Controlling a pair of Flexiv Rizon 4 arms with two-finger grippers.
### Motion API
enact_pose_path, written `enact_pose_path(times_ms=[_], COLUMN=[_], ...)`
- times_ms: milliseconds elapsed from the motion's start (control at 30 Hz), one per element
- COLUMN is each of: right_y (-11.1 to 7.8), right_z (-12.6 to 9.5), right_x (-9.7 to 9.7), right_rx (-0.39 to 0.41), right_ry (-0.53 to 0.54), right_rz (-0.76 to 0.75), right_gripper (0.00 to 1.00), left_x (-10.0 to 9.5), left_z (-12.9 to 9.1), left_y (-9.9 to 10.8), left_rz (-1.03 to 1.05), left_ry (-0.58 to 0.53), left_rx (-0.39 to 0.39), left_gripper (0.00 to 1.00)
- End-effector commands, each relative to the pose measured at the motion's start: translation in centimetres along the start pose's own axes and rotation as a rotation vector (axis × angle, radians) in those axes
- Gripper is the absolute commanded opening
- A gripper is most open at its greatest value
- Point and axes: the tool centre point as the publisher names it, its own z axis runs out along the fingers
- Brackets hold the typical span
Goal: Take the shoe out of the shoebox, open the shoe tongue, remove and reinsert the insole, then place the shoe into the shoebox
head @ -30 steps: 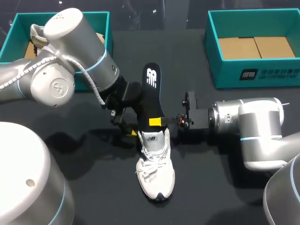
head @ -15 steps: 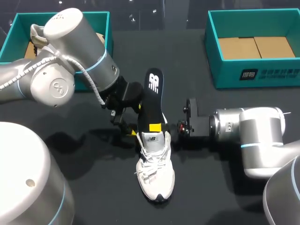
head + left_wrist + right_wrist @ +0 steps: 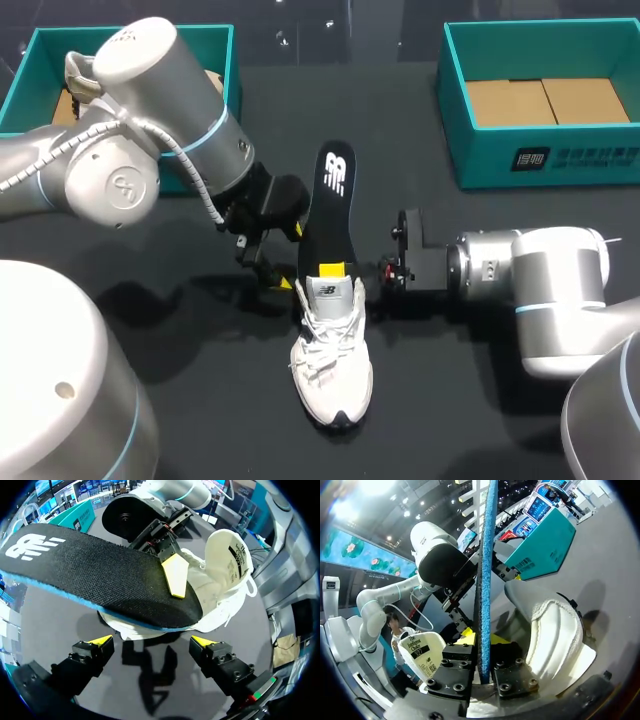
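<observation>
Broadly, everything sits on a dark table (image 3: 450, 420), and the white shoe (image 3: 332, 350) lies on it near the middle, sole down, toe towards the robot; every place below is told from that shoe. My left arm (image 3: 150, 130) comes in on the shoe's left and ends beside its heel; my right arm (image 3: 540, 290) lies level with the heel on the shoe's right, its wrist turned towards the shoe. Well beyond the shoe and to its right stands a teal shoebox (image 3: 560, 160) with a brown cardboard floor showing; a second teal shoebox (image 3: 22, 85) stands well beyond the shoe to its left, partly hidden behind the left arm. The black insole (image 3: 330, 215) with a blue underside rises out of the shoe's mouth and stretches away past the heel, lifted off the table, its white-printed end farthest from the shoe and its other end at the opening. The shoe's tongue (image 3: 227, 550) stands up, bent towards the toe. The right gripper (image 3: 482, 640) pinches the insole just above the shoe's mouth, one yellow tip on each face of it. The left gripper (image 3: 151, 641) is low beside the heel with its fingers spread wide; the shoe lies ahead of them, and neither tip appears to touch it.
</observation>
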Motion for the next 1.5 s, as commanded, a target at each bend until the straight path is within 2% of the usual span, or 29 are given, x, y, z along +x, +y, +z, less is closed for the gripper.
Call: enact_pose_path(times_ms=[33, 233, 500, 733, 1267, 1500], right_y=[0.0, 0.4, 0.9, 1.3, 4.1, 5.5], right_z=[0.0, -0.1, -0.2, -0.3, -0.3, -0.5], right_x=[-0.1, 0.0, 0.1, 0.4, 0.9, 0.5], right_rx=[0.003, 0.010, 0.019, 0.027, 0.066, 0.066], right_ry=[0.000, 0.000, -0.002, -0.007, -0.023, -0.034], right_rz=[-0.004, -0.014, -0.026, -0.037, -0.073, -0.077], right_gripper=[0.11, 0.12, 0.22, 0.24, 0.20, 0.16], left_x=[0.0, 0.0, 0.0, 0.0, 0.0, 0.0], left_z=[0.0, 0.0, 0.0, 0.0, 0.0, 0.0], left_y=[0.0, 0.0, 0.0, 0.0, 0.0, 0.0], left_rz=[0.001, 0.001, 0.001, 0.001, 0.001, 0.001], left_ry=[0.001, 0.001, 0.001, 0.001, 0.001, 0.001], left_rx=[-0.001, -0.001, -0.001, -0.001, -0.001, -0.001], left_gripper=[1.00, 1.00, 1.00, 1.00, 1.00, 1.00])
